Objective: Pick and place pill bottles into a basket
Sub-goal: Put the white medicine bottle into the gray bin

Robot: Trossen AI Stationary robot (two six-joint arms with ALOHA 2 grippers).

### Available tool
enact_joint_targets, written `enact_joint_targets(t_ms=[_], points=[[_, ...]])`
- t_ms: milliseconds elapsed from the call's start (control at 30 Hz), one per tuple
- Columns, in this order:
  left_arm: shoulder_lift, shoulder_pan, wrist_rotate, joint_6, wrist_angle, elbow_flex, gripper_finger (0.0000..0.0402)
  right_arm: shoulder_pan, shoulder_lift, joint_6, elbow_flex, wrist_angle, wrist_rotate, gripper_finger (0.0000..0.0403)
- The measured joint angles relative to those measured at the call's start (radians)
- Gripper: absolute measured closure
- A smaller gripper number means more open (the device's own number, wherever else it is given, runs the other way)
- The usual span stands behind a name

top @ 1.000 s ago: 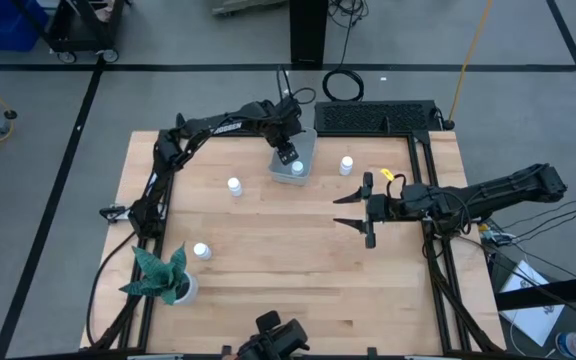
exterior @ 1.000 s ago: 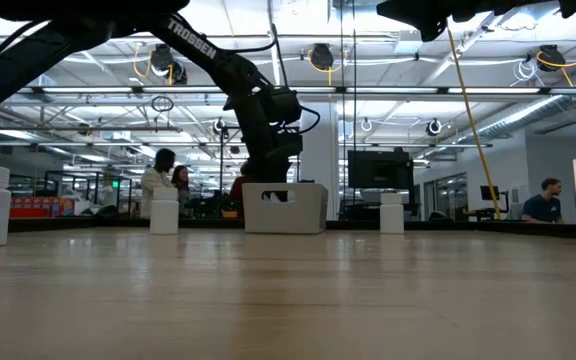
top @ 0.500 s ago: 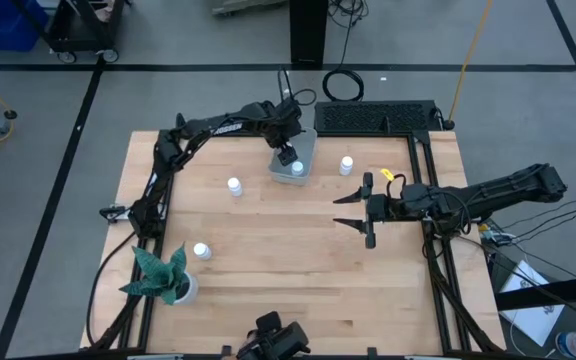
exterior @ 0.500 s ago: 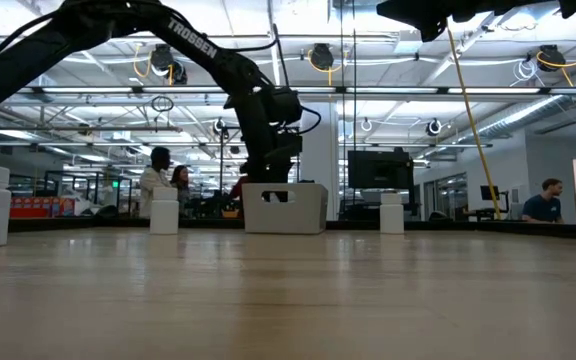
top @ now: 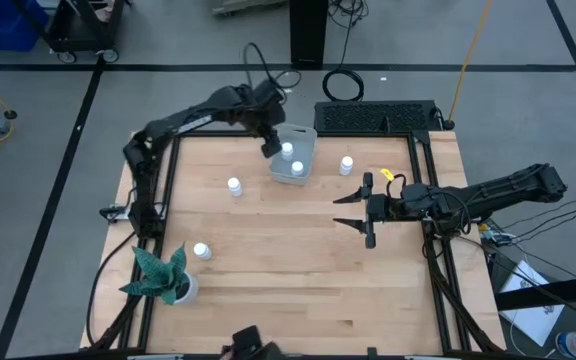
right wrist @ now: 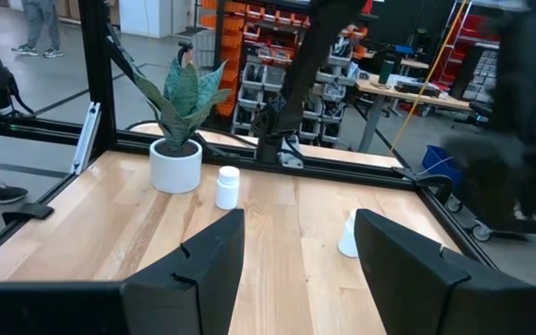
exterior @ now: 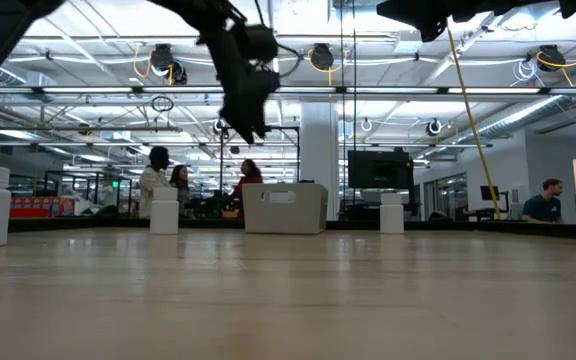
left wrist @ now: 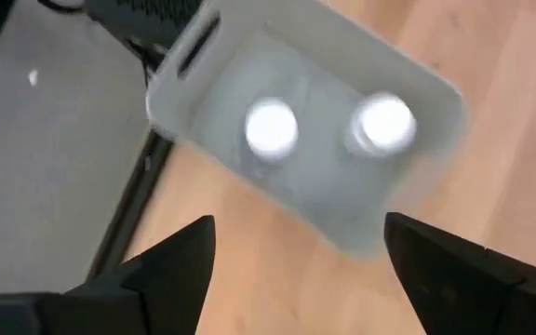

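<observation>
The basket (top: 294, 156) sits near the far edge of the wooden counter (top: 288, 260), just in front of the black ridged box (top: 376, 117), and two pill bottles (top: 287, 151) stand upright inside it, side by side; the left wrist view looks straight down on their white caps (left wrist: 272, 127) within the pale walls (left wrist: 394, 209). Three more bottles stand on the counter itself: one just to the right of the basket (top: 346, 165), one to its left (top: 234, 186), and one well apart near the front left (top: 201, 251), close to the green plant in its white pot (top: 165, 277). The left hand (top: 271, 146) hovers above the basket's far left corner, clear of the rim, its fingers (left wrist: 170, 270) spread apart and holding nothing; in the low view it hangs well above the basket (exterior: 285, 208). The right hand (top: 356, 210) waits over the right middle of the counter, its fingers (right wrist: 203, 265) partly open and empty, pointing across towards the plant (right wrist: 179, 112). People (exterior: 160, 172) show in the room beyond the counter.
</observation>
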Motion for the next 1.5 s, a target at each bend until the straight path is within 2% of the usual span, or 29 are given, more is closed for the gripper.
enact_joint_targets(t_ms=[333, 600, 733, 967, 1500], points=[[-0.239, -0.037, -0.002, -0.176, -0.244, 0.001, 0.0090, 0.000, 0.000, 0.000, 0.000, 0.001, 0.000, 0.0206], [-0.369, -0.137, -0.026, -0.322, -0.371, 0.001, 0.0102, 0.000, 0.000, 0.000, 0.000, 0.008, 0.000, 0.0206], [-0.396, -0.218, -0.030, -0.373, -0.416, 0.002, 0.0098, 0.000, 0.000, 0.008, 0.000, 0.008, 0.000, 0.0206], [-0.408, -0.386, -0.124, -0.521, -0.494, 0.001, 0.0102, 0.002, 0.000, 0.026, 0.000, 0.007, -0.005, 0.0206], [-0.408, -0.692, -0.209, -0.721, -0.491, -0.008, 0.0138, 0.002, 0.000, 0.045, 0.000, -0.016, -0.007, 0.0206]])
